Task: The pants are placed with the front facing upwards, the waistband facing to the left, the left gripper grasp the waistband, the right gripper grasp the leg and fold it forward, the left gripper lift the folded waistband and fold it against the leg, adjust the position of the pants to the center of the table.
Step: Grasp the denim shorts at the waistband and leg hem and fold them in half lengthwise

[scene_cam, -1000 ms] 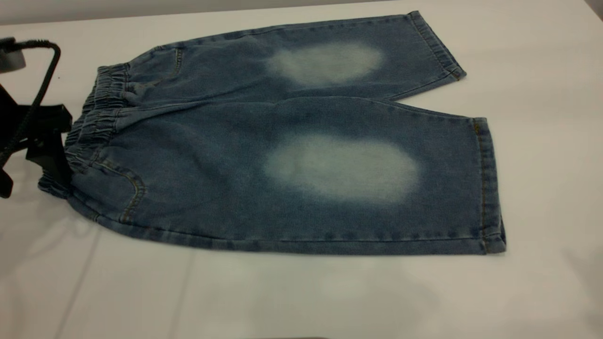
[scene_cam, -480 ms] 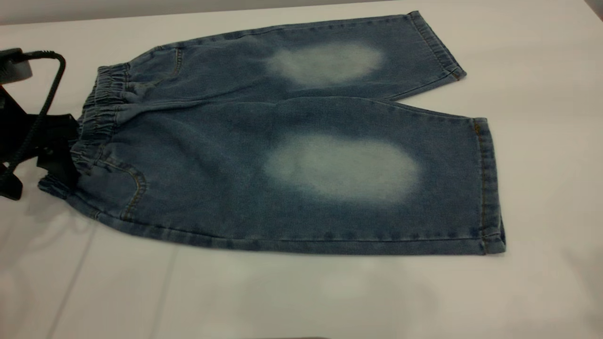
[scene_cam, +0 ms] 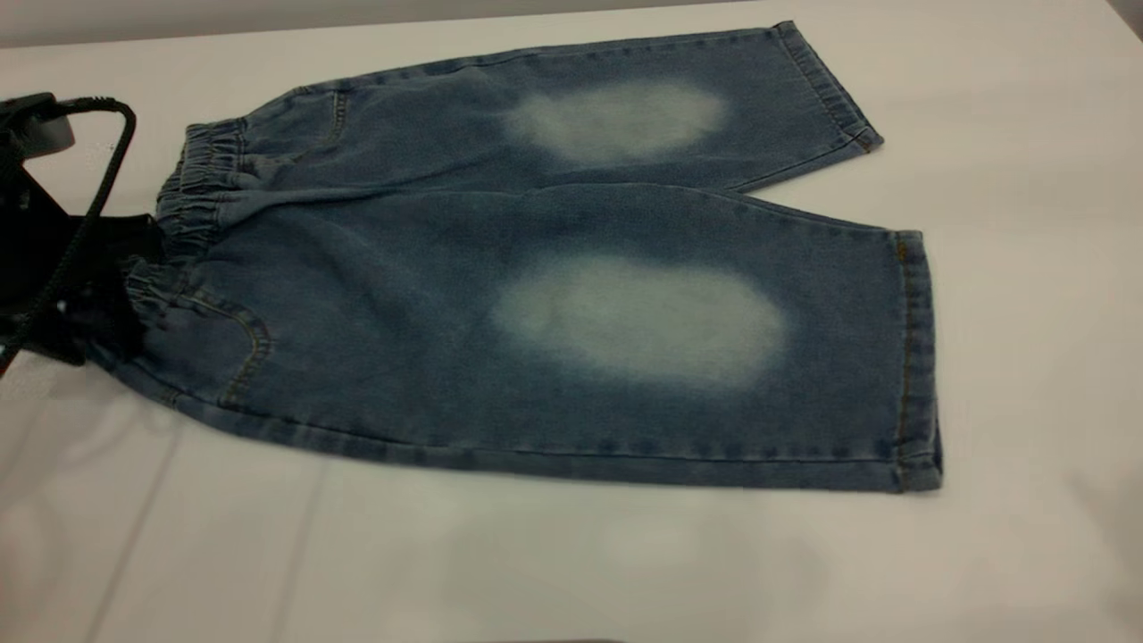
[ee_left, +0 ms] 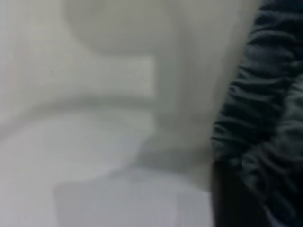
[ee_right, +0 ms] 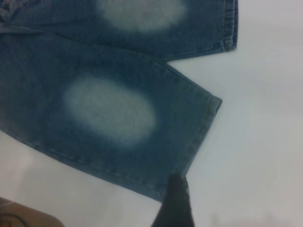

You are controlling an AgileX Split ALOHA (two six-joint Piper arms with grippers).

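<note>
The table [scene_cam: 1027,554] is a broad pale top, far larger than anything on it. Spread flat across it lie the pants [scene_cam: 429,304], short blue denim, front up, waist toward the left arm and both hems toward the right.

The near leg [scene_cam: 638,321] shows a pale faded oval and ends in a stitched cuff; the far leg lies beside it, parting from it only near the hems. The cloth looks soft and limp, light enough to lift by an edge, and likely to sag and drag rather than hold a shape. The doubled cuff and the elastic band are the thickest, firmest places to pinch.

The waistband [scene_cam: 192,201] is gathered and ruffled, and its near corner looks bunched and slightly raised where it meets the left claw [scene_cam: 98,286]. That black claw sits right at this corner, touching the denim; whether its fingers have closed on the band I cannot tell, since cloth and shadow hide them.

The right claw [ee_right: 176,201] is out of the exterior view; in its wrist view a dark fingertip hovers by the near leg's hem corner, and its opening cannot be judged. The hem corner seems the sensible hold for folding forward.
</note>
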